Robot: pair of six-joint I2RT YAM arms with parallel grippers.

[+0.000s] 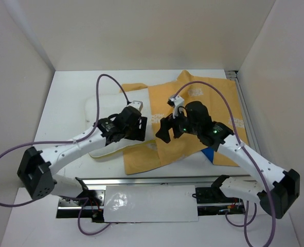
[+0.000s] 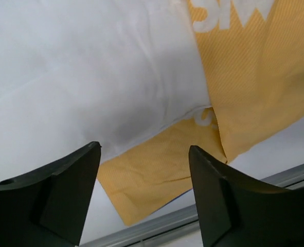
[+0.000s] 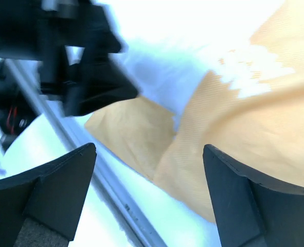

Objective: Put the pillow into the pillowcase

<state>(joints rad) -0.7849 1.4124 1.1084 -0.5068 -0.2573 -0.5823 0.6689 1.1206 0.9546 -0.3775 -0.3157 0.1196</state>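
Observation:
The white pillow (image 1: 96, 110) lies at the middle left of the table, its right end under the mustard-orange pillowcase (image 1: 208, 110) with white logos. My left gripper (image 1: 140, 129) hovers open over the pillow's near right corner. In the left wrist view the pillow (image 2: 90, 77) fills the upper left, the pillowcase (image 2: 265, 77) lies to its right, and nothing sits between the left gripper's (image 2: 145, 147) fingers. My right gripper (image 1: 164, 133) faces it, open and empty, over the pillowcase's near left edge. The right wrist view shows the right gripper (image 3: 149, 148) above the pillowcase (image 3: 254, 123) beside the pillow (image 3: 162, 67).
A metal rail (image 1: 157, 180) runs along the table's near edge, with a white sheet (image 1: 146, 203) between the arm bases. White walls close the left, back and right. A blue bit of cloth (image 1: 209, 154) peeks out under the right arm. Purple cables loop over both arms.

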